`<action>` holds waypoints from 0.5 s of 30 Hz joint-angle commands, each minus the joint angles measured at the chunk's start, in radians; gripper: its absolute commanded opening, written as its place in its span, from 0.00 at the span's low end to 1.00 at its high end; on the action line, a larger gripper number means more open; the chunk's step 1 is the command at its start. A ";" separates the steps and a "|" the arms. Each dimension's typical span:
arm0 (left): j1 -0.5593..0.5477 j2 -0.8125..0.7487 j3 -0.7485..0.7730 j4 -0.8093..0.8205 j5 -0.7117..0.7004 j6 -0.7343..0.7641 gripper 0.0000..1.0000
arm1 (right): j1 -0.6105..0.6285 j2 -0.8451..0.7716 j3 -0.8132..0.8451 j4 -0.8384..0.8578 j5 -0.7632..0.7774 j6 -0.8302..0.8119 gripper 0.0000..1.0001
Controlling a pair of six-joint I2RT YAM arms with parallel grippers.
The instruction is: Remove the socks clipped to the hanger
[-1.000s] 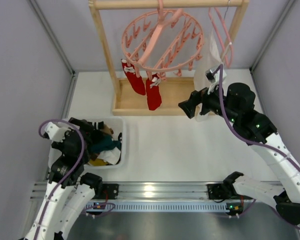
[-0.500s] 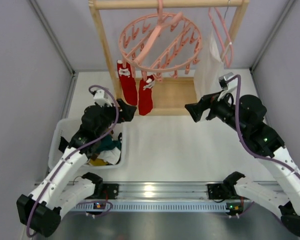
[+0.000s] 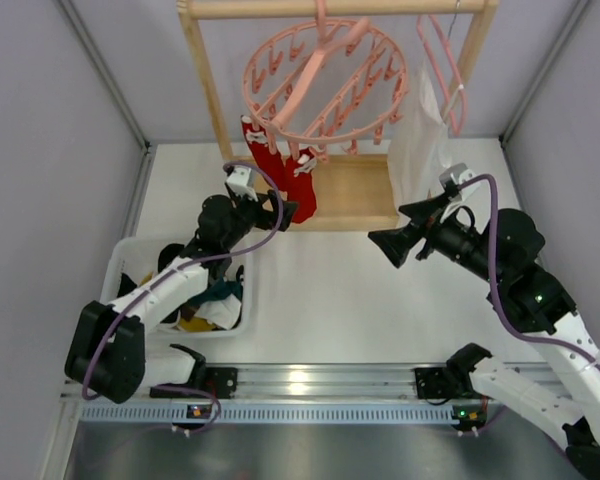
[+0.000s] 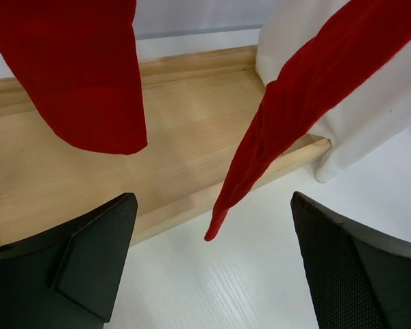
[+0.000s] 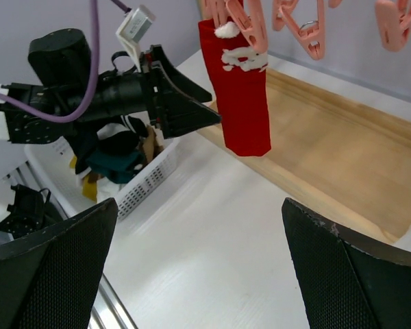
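The round pink hanger (image 3: 325,85) hangs by its hook from the wooden rack, with two red socks (image 3: 263,150) (image 3: 302,188) clipped at its near left side. My left gripper (image 3: 285,212) is open just below and in front of them. In the left wrist view the edge-on sock's tip (image 4: 222,205) dangles between the open fingers of the left gripper (image 4: 212,226), untouched, and the other sock (image 4: 75,75) hangs further left. My right gripper (image 3: 385,246) is open and empty over the table, right of the socks. The right wrist view shows one red sock (image 5: 241,96) beyond the right gripper (image 5: 200,205).
A white basket (image 3: 120,265) holding dark, teal and yellow fabric sits at the near left. The rack's wooden base tray (image 3: 350,190) lies under the hanger. A white cloth (image 3: 420,130) hangs on a plain pink hanger (image 3: 445,70) at the rack's right end.
My left arm has swung up from the basket to the red socks. My right gripper has drawn back slightly from the rack. The round hanger has swayed slightly.
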 commanded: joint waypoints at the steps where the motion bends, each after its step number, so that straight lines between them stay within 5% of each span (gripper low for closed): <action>1: -0.001 0.048 0.042 0.163 0.051 0.047 0.95 | -0.011 -0.016 -0.016 0.078 -0.066 -0.001 0.99; 11: -0.079 0.157 0.084 0.209 0.050 0.073 0.61 | -0.011 0.007 -0.038 0.161 0.028 0.083 0.99; 12: -0.085 0.160 0.087 0.209 0.033 0.076 0.46 | -0.011 0.003 -0.054 0.187 0.038 0.104 0.99; 15: -0.125 0.145 0.076 0.209 -0.031 0.091 0.22 | -0.011 -0.017 -0.074 0.262 0.034 0.155 0.99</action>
